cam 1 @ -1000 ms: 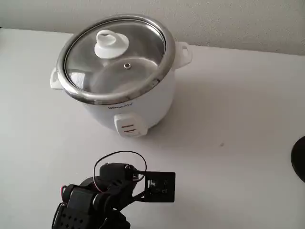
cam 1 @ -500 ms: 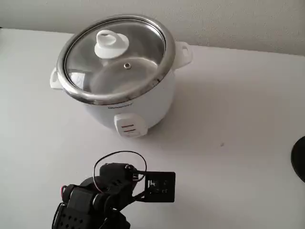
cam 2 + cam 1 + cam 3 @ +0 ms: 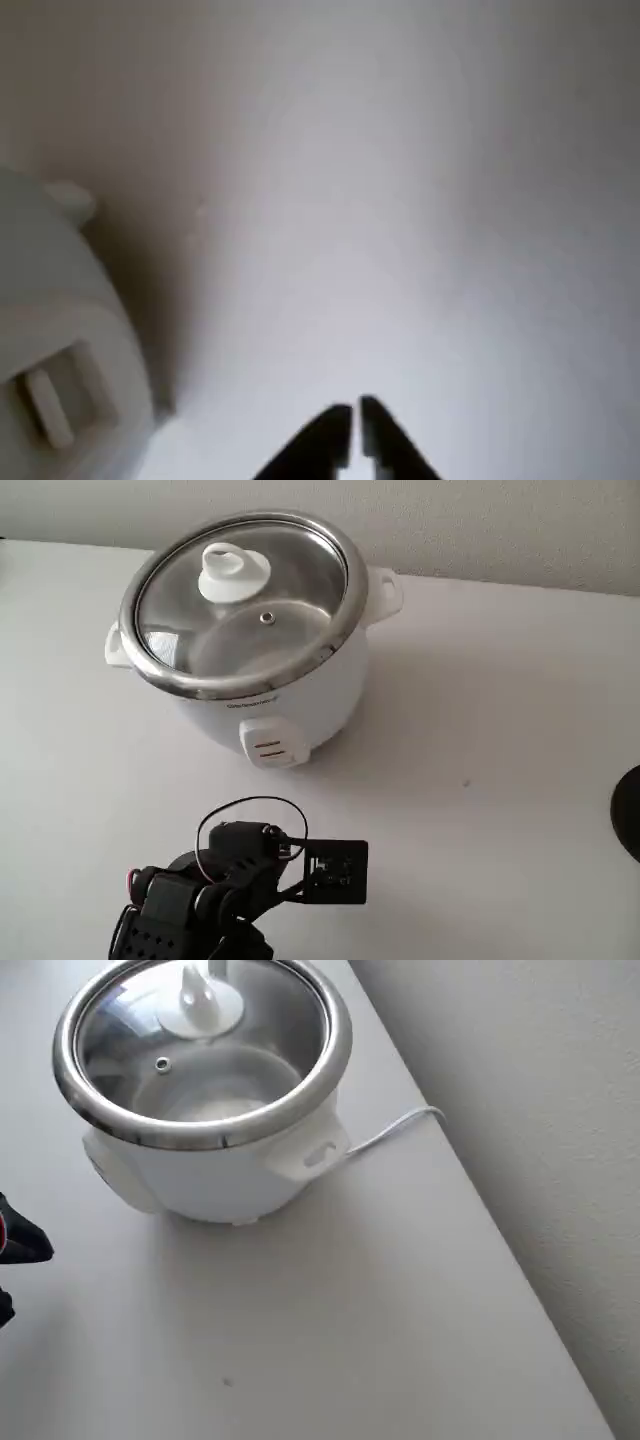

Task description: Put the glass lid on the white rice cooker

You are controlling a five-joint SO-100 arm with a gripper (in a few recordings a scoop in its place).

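The white rice cooker (image 3: 270, 695) had one small line of dark letters on its front, just under the metal rim and above the switch panel (image 3: 268, 747). It looked like a brand name, but the letters were too tiny and blurry to read. No other words, numbers or signs could be read in any of the views.

- Arm (image 3: 200, 905): you have it black and folded low at the bottom edge of the fixed view, a thin black wire looping above it.
- Gripper (image 3: 354, 432): in your wrist view the two dark fingers (image 3: 385, 445) lie tip to tip with barely a slit between them, nothing held, over bare surface (image 3: 420, 200).
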